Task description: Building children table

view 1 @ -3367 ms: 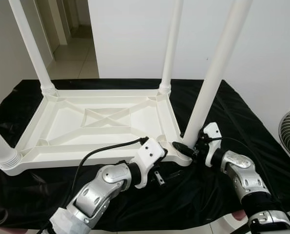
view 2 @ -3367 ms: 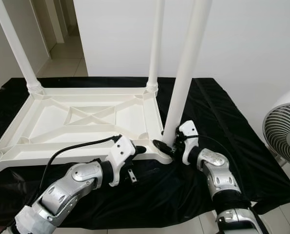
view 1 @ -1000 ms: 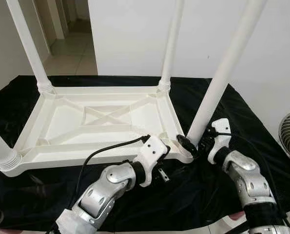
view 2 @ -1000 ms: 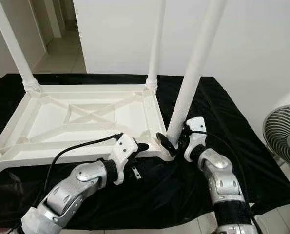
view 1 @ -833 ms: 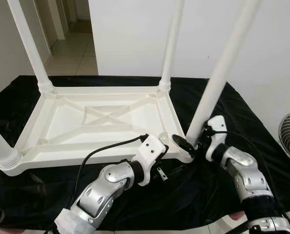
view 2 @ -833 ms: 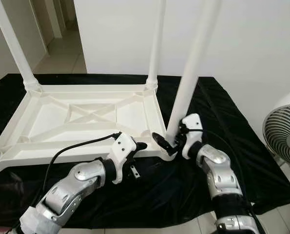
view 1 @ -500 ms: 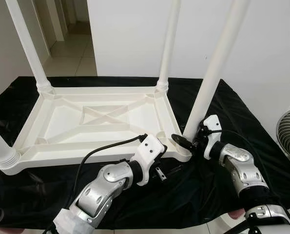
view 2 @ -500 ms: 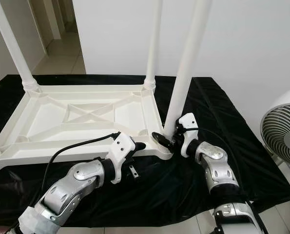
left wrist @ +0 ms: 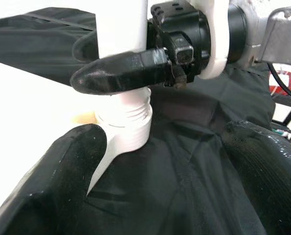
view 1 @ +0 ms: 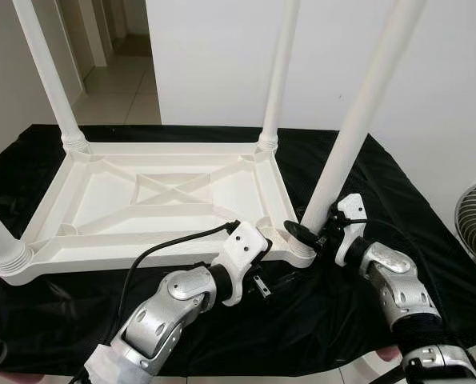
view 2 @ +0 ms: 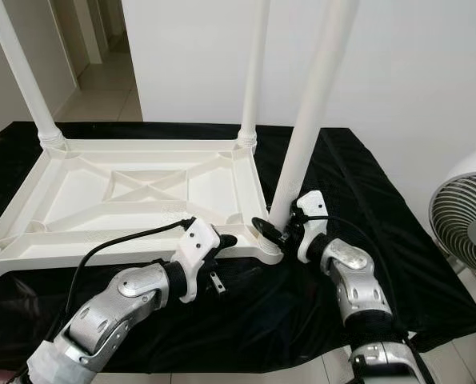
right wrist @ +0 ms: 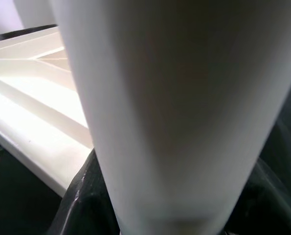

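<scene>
My right gripper (view 1: 311,234) clamps the last leg (view 1: 351,136) at its threaded base (left gripper (view 1: 263,262) open beside the tabletop (view 1: 166,200)), so next I judge twisting it home.

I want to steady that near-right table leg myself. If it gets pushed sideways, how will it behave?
The leg looks like a stiff, smooth plastic tube, so probably light and slippery. It leans while the right claw grips its base, so the joint at the tabletop is likely loose; a push up high would probably tip it further.
</scene>
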